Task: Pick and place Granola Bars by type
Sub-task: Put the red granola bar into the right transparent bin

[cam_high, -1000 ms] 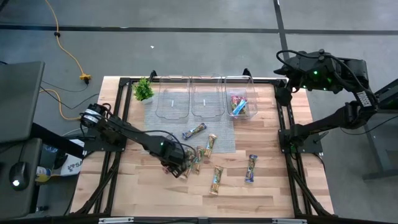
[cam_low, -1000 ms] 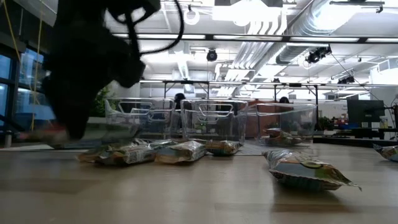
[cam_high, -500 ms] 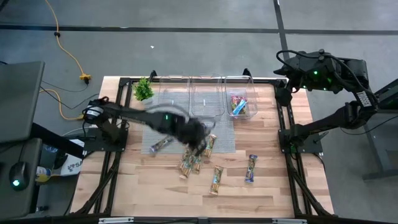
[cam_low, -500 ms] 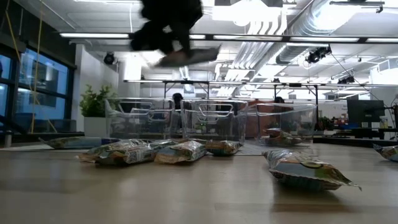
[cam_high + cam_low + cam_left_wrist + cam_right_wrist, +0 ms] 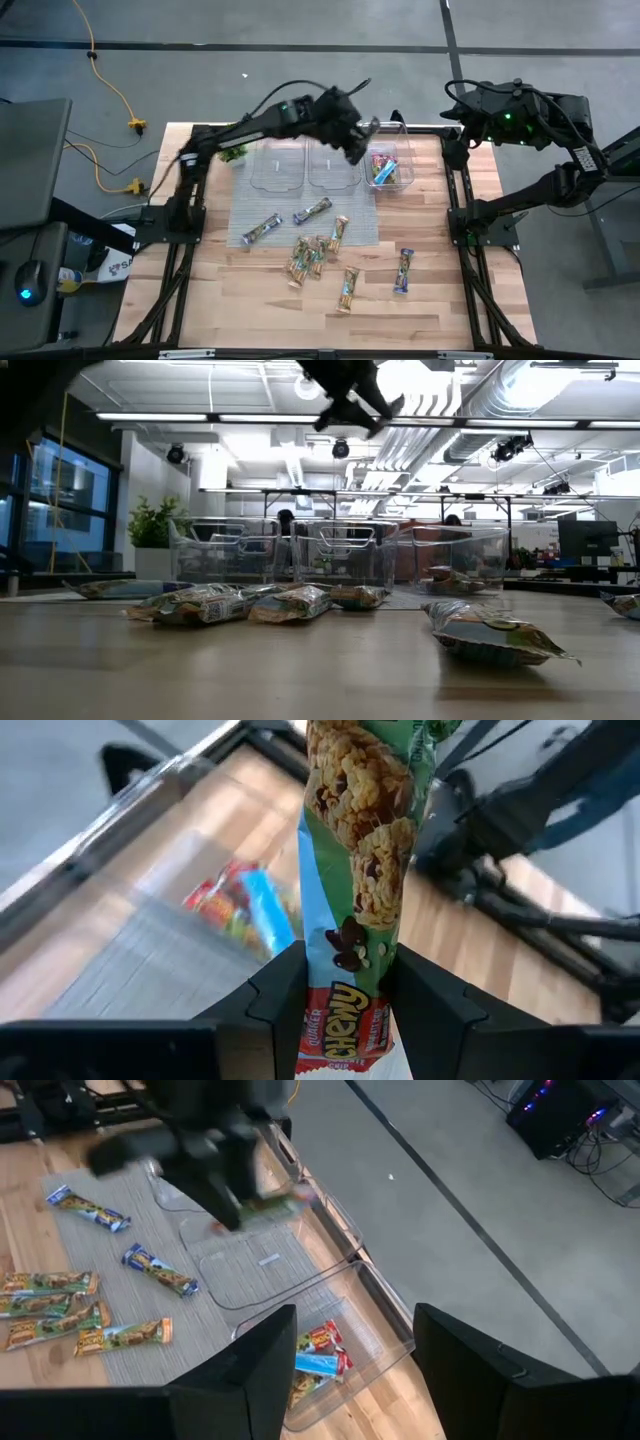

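1. My left gripper (image 5: 345, 995) is clamped on a green-wrapped Quaker Chewy granola bar (image 5: 365, 870), which stands up out of the narrow gap between the fingers.
2. Change in the last second: this gripper was down among the loose bars on the desk (image 5: 450, 300); it has since lifted and swung across, and now hangs high near the rear bins, bar in hand (image 5: 366, 128).
3. Below it, the right-hand clear bin (image 5: 405, 170) already holds red and blue wrapped bars (image 5: 381, 168). The middle bin (image 5: 334, 165) and left bin (image 5: 276, 165) look empty.
4. Judgement: pick done, placing under way. A green bar does not seem to match the red/blue lot, but the right-hand bin looks the likelier target.
5. Seven or so bars remain on the desk, clustered near the centre (image 5: 305, 262).
6. Right gripper (image 5: 350, 1380) waits parked at the far right corner, fingers apart, holding nothing.
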